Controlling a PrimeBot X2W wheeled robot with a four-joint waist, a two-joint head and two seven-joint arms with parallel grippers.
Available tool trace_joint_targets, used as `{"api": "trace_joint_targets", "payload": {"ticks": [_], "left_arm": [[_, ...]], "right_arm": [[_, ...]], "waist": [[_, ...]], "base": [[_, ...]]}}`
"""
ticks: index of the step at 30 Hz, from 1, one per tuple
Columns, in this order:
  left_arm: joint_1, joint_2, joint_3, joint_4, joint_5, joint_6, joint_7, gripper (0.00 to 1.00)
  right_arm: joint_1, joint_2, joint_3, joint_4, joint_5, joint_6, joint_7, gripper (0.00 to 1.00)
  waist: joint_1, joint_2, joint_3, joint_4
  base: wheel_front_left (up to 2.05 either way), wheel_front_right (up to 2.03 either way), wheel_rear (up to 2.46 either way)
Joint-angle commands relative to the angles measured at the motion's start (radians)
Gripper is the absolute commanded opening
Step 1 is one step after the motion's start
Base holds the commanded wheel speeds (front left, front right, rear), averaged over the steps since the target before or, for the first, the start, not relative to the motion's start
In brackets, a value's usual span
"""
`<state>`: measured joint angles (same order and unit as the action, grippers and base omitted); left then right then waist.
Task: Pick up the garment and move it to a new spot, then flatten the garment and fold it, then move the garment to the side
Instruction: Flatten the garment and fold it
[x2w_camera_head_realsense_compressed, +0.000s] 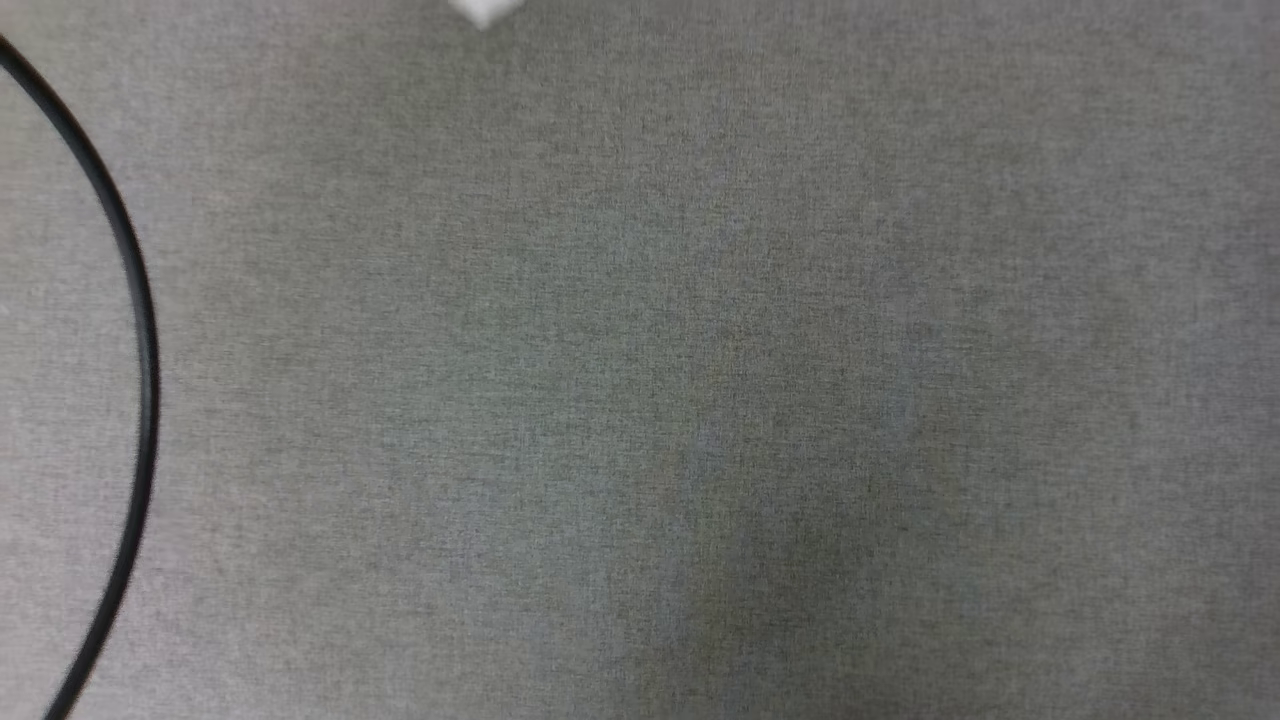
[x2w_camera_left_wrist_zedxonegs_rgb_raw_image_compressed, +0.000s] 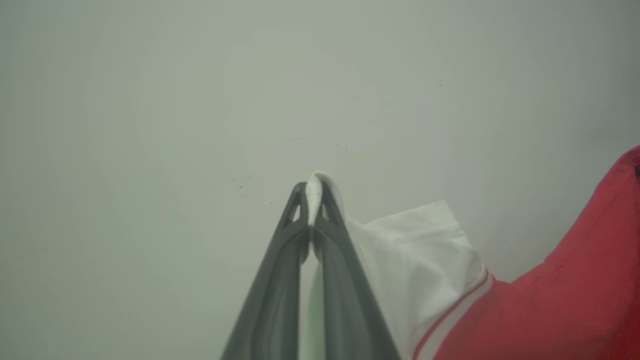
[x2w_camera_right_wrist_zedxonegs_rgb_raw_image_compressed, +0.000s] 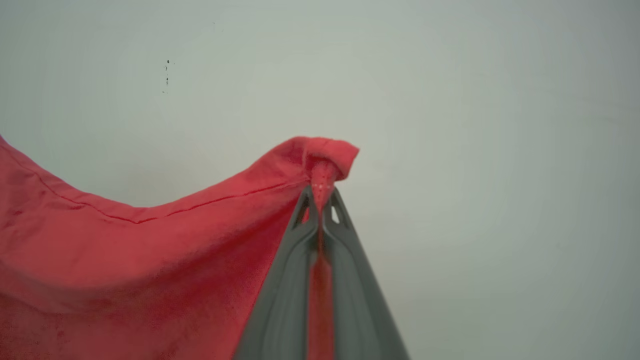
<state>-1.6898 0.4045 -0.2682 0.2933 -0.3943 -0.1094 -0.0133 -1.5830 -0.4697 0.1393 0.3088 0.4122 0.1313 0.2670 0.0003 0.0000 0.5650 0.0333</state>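
The garment (x2w_camera_left_wrist_zedxonegs_rgb_raw_image_compressed: 550, 310) is a red shirt with a white sleeve and red-and-white striped trim. In the left wrist view my left gripper (x2w_camera_left_wrist_zedxonegs_rgb_raw_image_compressed: 313, 192) is shut on the white sleeve's edge, which pokes out past the fingertips. The red body hangs off to the right of that view. In the right wrist view my right gripper (x2w_camera_right_wrist_zedxonegs_rgb_raw_image_compressed: 320, 197) is shut on a bunched red hem corner of the garment (x2w_camera_right_wrist_zedxonegs_rgb_raw_image_compressed: 125, 260), whose cloth sags away to the left. Both wrist views look at a plain pale wall. In the head view a small white tip (x2w_camera_head_realsense_compressed: 484, 12) shows at the top edge.
The grey cloth-covered table (x2w_camera_head_realsense_compressed: 700, 400) spreads across the head view. A black cable (x2w_camera_head_realsense_compressed: 140, 330) curves down its left side.
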Motion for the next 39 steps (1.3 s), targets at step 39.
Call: {"api": "trace_joint_targets", "payload": {"ticks": [39], "left_arm": [[1.014,0.007,-0.037,-0.058,-0.146,0.09,-0.253,0.0]], "right_arm": [[0.615,-0.046,0.53,0.319,0.358,-0.001,-0.427,0.0]], "waist": [[-0.0003,0.0,-0.193,0.002]], "base": [[0.0,0.0,0.0]]}}
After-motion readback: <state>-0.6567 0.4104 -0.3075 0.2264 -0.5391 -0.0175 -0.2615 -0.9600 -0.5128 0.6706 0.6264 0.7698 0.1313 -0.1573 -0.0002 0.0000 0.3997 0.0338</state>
